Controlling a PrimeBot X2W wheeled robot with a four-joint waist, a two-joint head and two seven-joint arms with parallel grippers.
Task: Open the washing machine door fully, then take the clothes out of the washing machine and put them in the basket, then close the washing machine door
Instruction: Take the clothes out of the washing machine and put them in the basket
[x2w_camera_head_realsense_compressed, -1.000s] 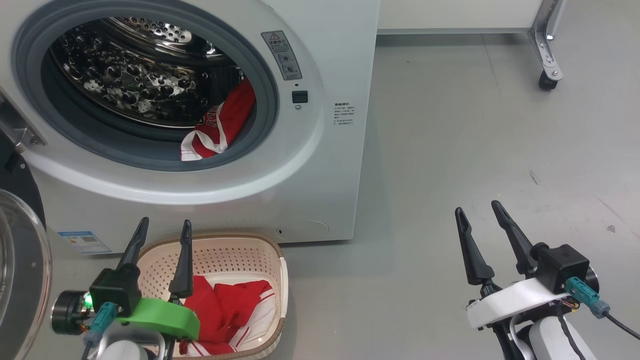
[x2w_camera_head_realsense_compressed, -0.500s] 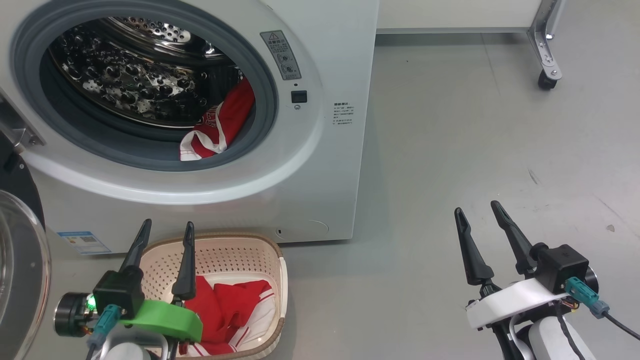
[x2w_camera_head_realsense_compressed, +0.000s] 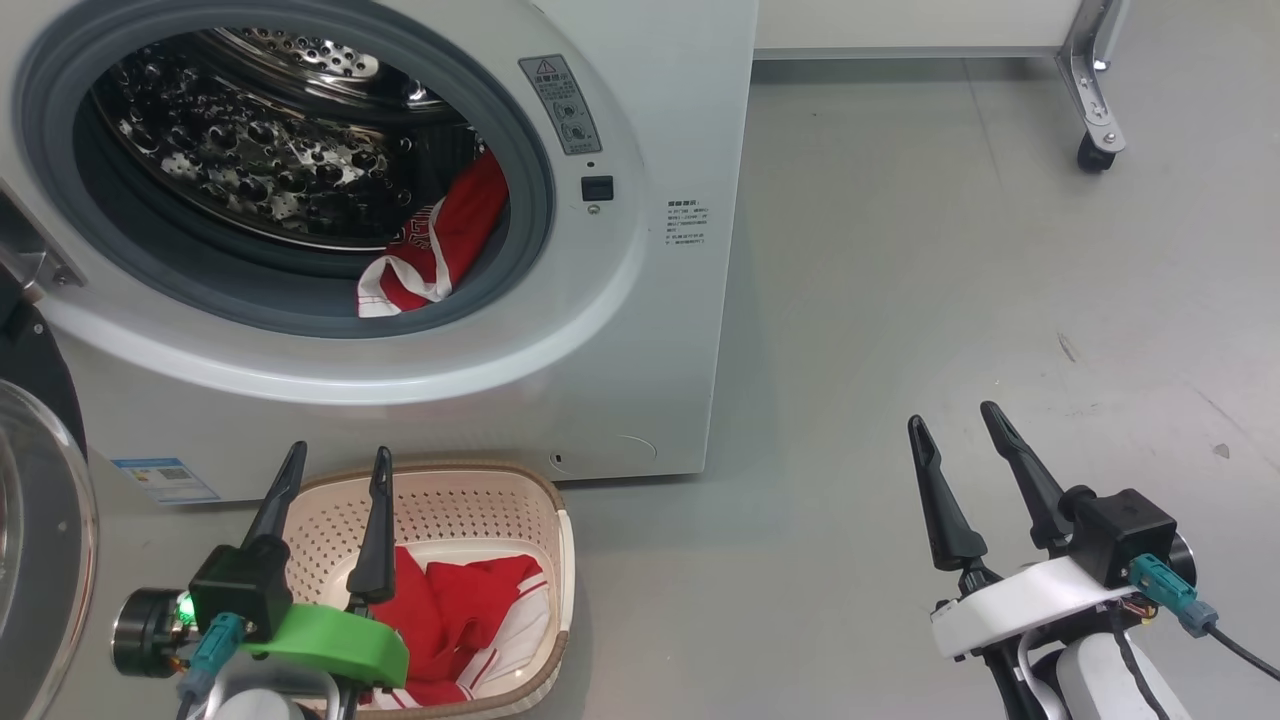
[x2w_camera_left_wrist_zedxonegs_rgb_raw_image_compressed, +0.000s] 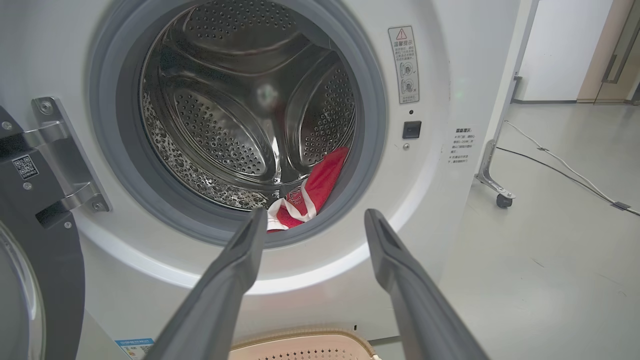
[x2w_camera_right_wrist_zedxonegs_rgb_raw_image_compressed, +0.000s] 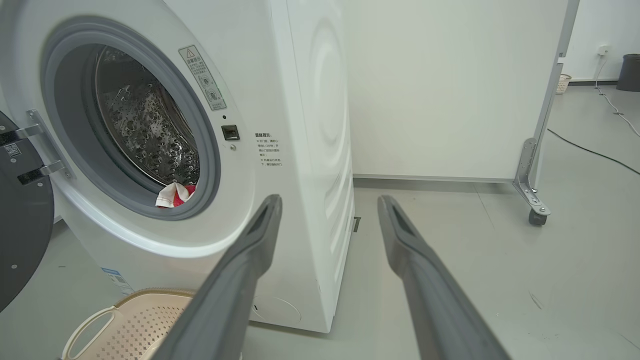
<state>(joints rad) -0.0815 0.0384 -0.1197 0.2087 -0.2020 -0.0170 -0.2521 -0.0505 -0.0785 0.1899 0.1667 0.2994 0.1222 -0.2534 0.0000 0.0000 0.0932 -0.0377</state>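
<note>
The washing machine (x2w_camera_head_realsense_compressed: 640, 330) stands with its door (x2w_camera_head_realsense_compressed: 40, 540) swung wide to the left, glass bowl at the left edge. Red and white clothes (x2w_camera_head_realsense_compressed: 435, 250) lie at the drum's lower right, also seen as clothes (x2w_camera_left_wrist_zedxonegs_rgb_raw_image_compressed: 305, 200) and clothes (x2w_camera_right_wrist_zedxonegs_rgb_raw_image_compressed: 175, 195). The cream basket (x2w_camera_head_realsense_compressed: 545, 500) sits on the floor below the opening, holding red and white clothes (x2w_camera_head_realsense_compressed: 470, 610). My left gripper (x2w_camera_head_realsense_compressed: 335, 460) hovers open over the basket's left side, empty; in its wrist view the left gripper (x2w_camera_left_wrist_zedxonegs_rgb_raw_image_compressed: 312, 217) points at the drum. My right gripper (x2w_camera_head_realsense_compressed: 955, 420) stands open and empty over bare floor; the right gripper (x2w_camera_right_wrist_zedxonegs_rgb_raw_image_compressed: 330, 200) faces the machine's corner.
A white panel on a metal leg with a caster (x2w_camera_head_realsense_compressed: 1092, 155) stands at the back right. Grey floor (x2w_camera_head_realsense_compressed: 950, 280) stretches right of the machine. A cable (x2w_camera_left_wrist_zedxonegs_rgb_raw_image_compressed: 560, 165) runs across the floor further off. The door's hinge bracket (x2w_camera_left_wrist_zedxonegs_rgb_raw_image_compressed: 65, 150) sits left of the opening.
The head view has drifted slightly, so the machine sits a little higher in the picture. My left gripper has edged right a little over the basket. The right gripper has not moved.
</note>
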